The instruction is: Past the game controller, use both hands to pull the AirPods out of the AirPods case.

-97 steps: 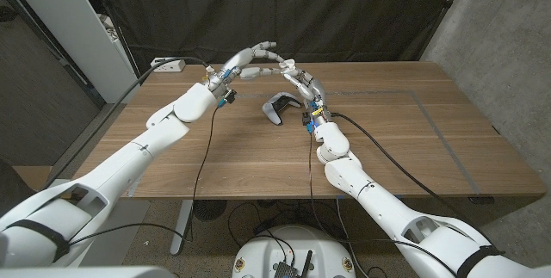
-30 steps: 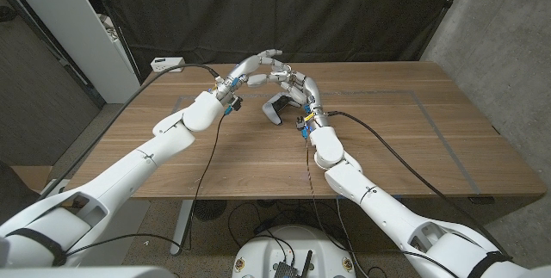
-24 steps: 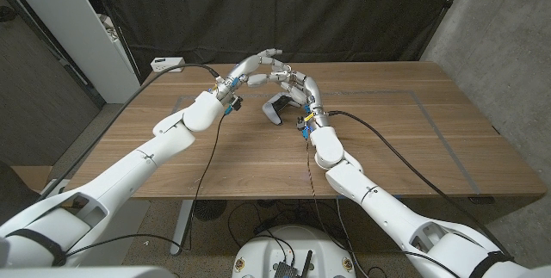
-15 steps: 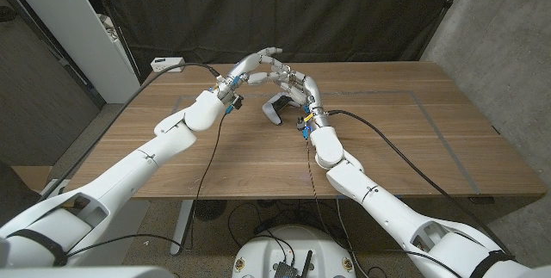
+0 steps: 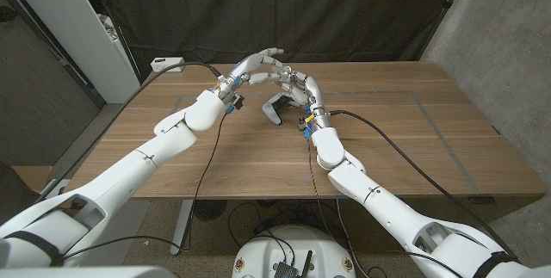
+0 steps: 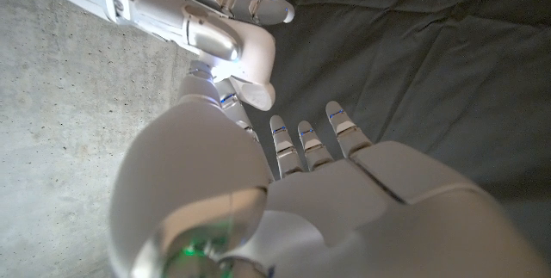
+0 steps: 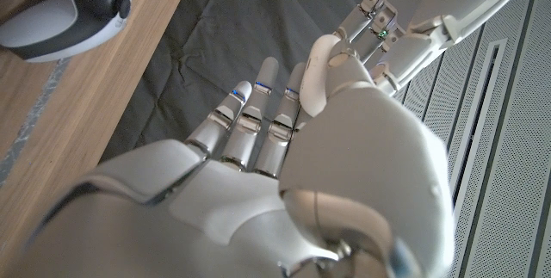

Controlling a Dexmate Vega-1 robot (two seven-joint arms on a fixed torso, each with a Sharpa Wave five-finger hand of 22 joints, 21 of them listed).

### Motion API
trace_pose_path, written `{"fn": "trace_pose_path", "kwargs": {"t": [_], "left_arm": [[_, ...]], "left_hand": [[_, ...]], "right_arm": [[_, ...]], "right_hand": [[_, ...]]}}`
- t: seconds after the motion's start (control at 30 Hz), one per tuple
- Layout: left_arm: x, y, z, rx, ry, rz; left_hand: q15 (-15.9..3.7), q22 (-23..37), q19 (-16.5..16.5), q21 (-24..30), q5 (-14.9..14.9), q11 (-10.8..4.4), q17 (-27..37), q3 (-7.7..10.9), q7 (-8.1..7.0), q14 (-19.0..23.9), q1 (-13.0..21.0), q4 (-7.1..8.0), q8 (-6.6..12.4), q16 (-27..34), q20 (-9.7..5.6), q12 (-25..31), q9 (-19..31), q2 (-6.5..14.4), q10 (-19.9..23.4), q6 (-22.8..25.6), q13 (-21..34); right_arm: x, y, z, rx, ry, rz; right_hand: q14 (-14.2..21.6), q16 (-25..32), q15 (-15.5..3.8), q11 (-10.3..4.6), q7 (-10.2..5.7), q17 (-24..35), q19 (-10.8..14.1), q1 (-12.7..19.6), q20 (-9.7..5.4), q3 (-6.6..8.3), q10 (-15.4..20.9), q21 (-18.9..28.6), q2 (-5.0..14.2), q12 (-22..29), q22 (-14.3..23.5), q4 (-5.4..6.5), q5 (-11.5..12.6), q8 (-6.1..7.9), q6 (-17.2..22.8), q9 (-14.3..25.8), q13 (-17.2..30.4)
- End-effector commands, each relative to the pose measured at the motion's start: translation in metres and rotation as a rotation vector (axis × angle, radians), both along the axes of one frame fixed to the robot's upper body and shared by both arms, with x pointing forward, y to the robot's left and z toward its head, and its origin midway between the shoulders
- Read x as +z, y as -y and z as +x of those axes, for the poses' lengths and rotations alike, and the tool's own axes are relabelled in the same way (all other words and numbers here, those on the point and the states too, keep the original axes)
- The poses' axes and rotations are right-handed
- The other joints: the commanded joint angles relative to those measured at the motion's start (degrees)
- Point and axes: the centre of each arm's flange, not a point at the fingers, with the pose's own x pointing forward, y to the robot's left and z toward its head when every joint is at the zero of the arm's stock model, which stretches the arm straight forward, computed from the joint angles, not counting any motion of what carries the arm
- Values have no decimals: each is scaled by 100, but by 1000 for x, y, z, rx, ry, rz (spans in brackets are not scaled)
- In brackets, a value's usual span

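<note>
Both of your white robot hands are up near the desk's far edge. Your left hand (image 5: 255, 63) reaches in with fingers stretched out, tips meeting your right hand (image 5: 293, 83) just beyond the white and black game controller (image 5: 277, 108). Right fingers look curled, but you can't tell whether either hand is holding anything. The AirPods case isn't clearly visible where the fingertips meet.
</note>
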Motion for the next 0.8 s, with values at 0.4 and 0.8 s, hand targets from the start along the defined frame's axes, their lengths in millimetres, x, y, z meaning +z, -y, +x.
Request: {"fn": "trace_pose_path", "kwargs": {"t": [0.4, 0.8], "left_arm": [[5, -5, -2, 75, -13, 64], [4, -5, -2, 50, -3, 8]], "left_hand": [[-125, 19, 26, 45, -21, 68, -4, 106, 187, 34, 307, -198, -34, -20, 23, -37, 70, 27, -15, 33, 10], [-178, 35, 165, 106, -76, -11, 9, 406, 83, 268, 686, -339, 201, 43, 53, 39, 235, 252, 244, 500, 21]], "right_arm": [[-2, 5, 2, -19, 7, 26], [-2, 5, 3, -26, 1, 22]], "right_hand": [[55, -20, -969, -38, -405, 22, 36, 15, 22, 2, 21, -21, 38, -8, 14, -10, 33, 178, 407, 906, 18], [47, -38, -965, -42, -398, 18, 39, 15, 21, -4, 30, -21, 39, -10, 14, -6, 34, 169, 404, 897, 18]]}}
